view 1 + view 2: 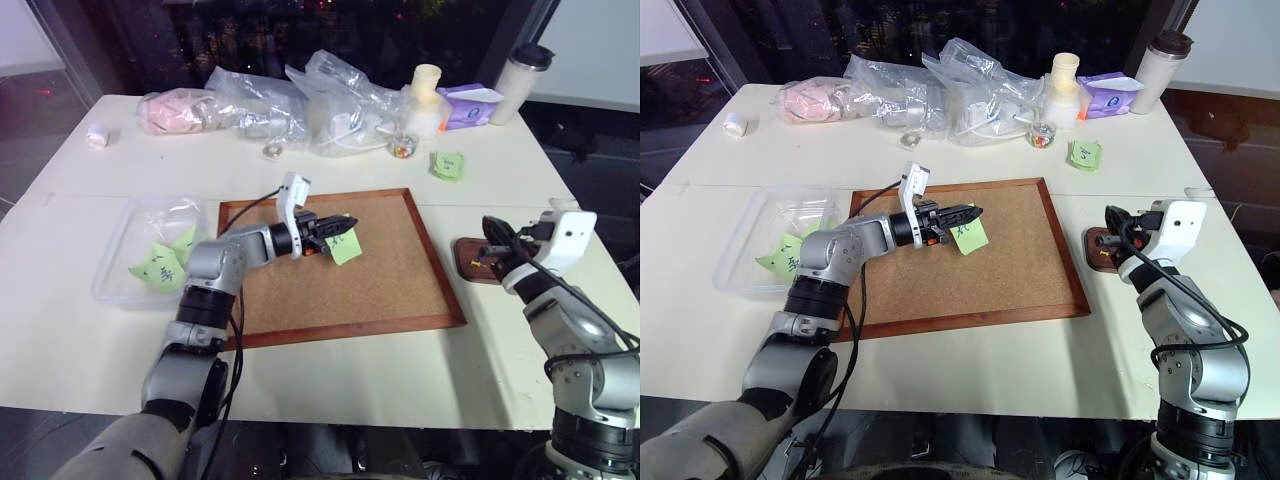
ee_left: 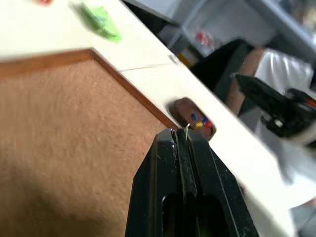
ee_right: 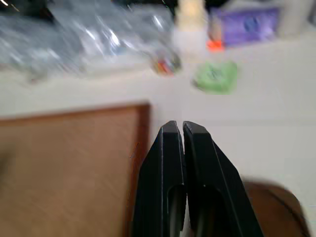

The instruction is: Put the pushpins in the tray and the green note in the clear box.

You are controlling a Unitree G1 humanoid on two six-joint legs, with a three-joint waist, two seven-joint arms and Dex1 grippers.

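Pinching a green note by its edge over the corkboard, left end effector with fingers pressed together on the paper, pointing toward the robot's right. Hanging slightly tilted from the fingertips, pale lime with small dark scribbles. Hovering beside the tray, right end effector pressed together, holding nothing visible. In the small dark brown tray on the tabletop, just right of the corkboard, a few coloured pushpins. Left of the corkboard, clear box with more green notes inside.
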